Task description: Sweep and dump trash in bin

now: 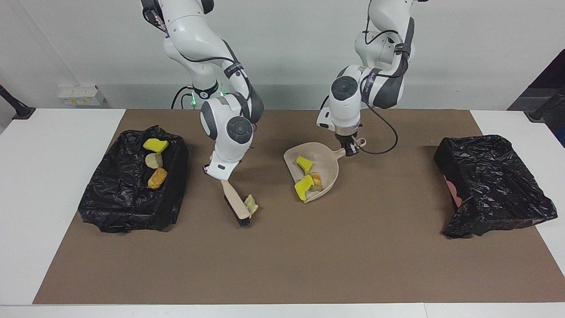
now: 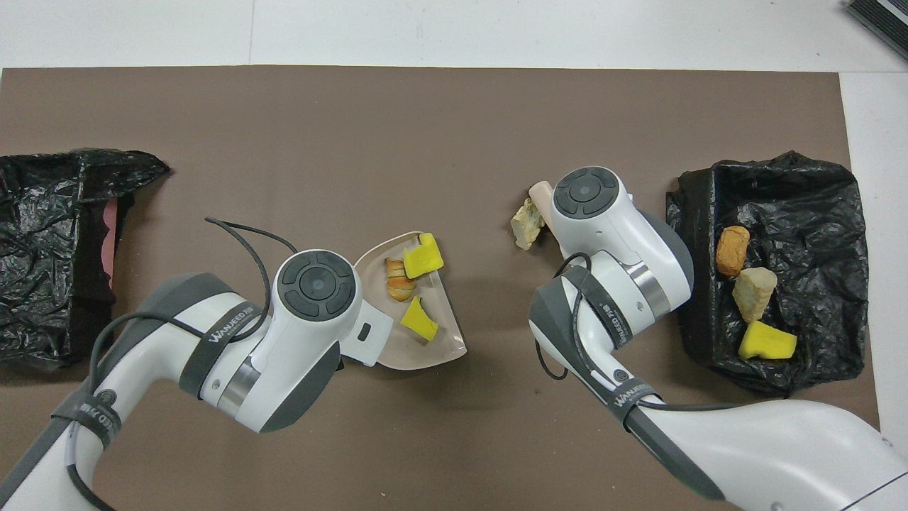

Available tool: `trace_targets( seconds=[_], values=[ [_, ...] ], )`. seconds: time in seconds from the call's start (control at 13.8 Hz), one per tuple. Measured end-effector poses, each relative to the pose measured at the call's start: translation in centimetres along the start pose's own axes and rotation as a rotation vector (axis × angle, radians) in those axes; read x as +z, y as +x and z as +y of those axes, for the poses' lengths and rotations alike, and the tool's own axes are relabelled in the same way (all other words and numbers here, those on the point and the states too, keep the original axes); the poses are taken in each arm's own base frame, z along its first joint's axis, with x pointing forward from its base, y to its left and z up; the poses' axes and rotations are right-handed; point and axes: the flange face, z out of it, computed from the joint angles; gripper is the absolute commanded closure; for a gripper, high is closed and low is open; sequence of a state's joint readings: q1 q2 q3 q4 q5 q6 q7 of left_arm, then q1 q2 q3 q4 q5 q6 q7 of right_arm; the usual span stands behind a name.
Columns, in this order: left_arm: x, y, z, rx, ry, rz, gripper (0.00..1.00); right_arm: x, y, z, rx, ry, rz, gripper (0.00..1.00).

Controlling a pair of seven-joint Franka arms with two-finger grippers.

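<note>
A beige dustpan point(image 1: 325, 164) point(image 2: 410, 346) sits mid-mat, its handle in my shut left gripper point(image 1: 351, 150). Trash lies in it: two yellow chunks point(image 1: 302, 187) point(image 2: 423, 255) and an orange-brown one point(image 1: 316, 180) point(image 2: 399, 278). My right gripper point(image 1: 219, 171), hidden under its wrist in the overhead view, is shut on the beige brush point(image 1: 233, 199) point(image 2: 540, 191), which slants down to the mat. A loose cream chunk point(image 1: 251, 204) point(image 2: 526, 223) touches the brush head on the dustpan's side. The bin point(image 1: 132, 207) point(image 2: 816, 184) at the right arm's end holds three chunks.
A second black-bagged bin point(image 1: 490, 185) point(image 2: 50, 248) lies tipped at the left arm's end of the brown mat. A black cable point(image 1: 388, 141) loops from the left wrist. White table borders the mat.
</note>
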State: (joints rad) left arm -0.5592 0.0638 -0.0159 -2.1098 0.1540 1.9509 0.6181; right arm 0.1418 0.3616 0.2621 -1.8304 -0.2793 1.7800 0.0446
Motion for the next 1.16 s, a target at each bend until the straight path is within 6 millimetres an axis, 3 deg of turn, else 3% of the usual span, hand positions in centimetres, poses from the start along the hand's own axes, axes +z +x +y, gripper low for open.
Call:
trace_targets(
  seconds=[0.29, 0.58, 0.73, 0.87, 1.16],
  values=[
    [-0.1, 0.3, 0.6, -0.016, 0.004, 0.000, 1.00, -1.3, -1.1, -7.9, -0.041, 0.247, -0.037, 1.00],
    [0.9, 1.1, 1.0, -0.002, 0.032, 0.043, 1.00, -1.8, -3.2, -13.9, -0.087, 0.394, -0.075, 1.00],
    [1.0, 1.4, 1.1, 0.003, 0.045, 0.063, 1.00, -2.3, -3.9, -14.8, -0.079, 0.451, -0.083, 1.00],
    [1.1, 1.4, 1.0, 0.021, 0.053, 0.077, 1.00, -3.5, -4.4, -14.3, -0.070, 0.452, -0.058, 1.00],
    [1.7, 0.1, -1.3, 0.099, 0.030, 0.123, 1.00, -9.0, -8.3, -11.8, 0.087, 0.413, -0.025, 1.00]
  ],
)
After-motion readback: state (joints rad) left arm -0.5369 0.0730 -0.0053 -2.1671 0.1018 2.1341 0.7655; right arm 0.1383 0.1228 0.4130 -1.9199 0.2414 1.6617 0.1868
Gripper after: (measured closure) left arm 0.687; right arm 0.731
